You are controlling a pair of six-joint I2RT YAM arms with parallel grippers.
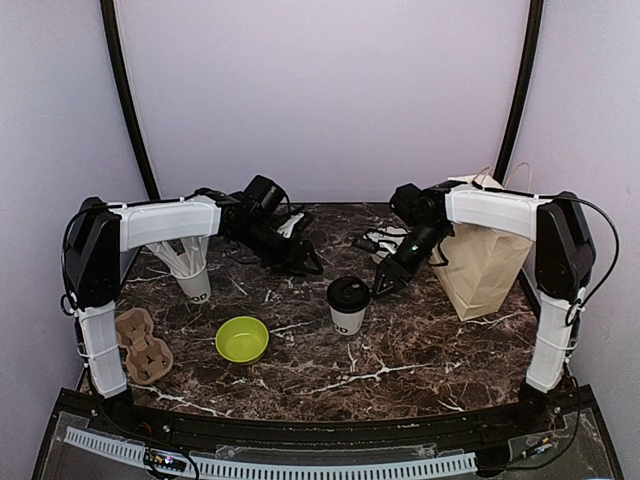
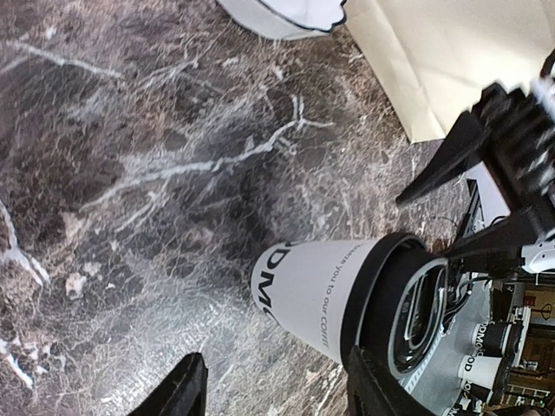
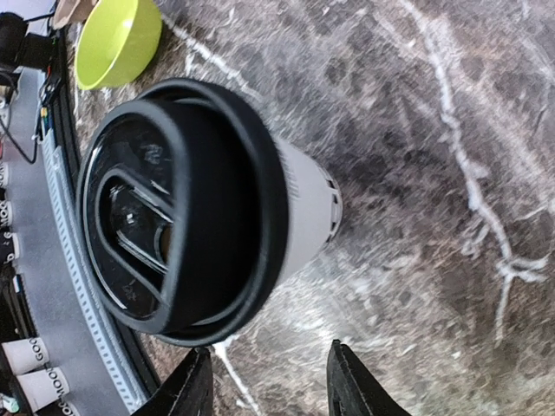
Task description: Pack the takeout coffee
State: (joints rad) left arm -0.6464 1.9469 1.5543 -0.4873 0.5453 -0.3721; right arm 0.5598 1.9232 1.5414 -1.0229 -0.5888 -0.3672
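Upright cup [image 1: 348,305] on bench [image 1: 430,350]: just near-left of right jaws, farther from left jaws just left of centre. Both pairs released, empty.

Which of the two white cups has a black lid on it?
The cup mid-table, just right of the green bowl. The straw cup at the left has no lid, only white straws sticking out.

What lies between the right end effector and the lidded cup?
Only bare table, in the top view, separates the right end effector from the cup.
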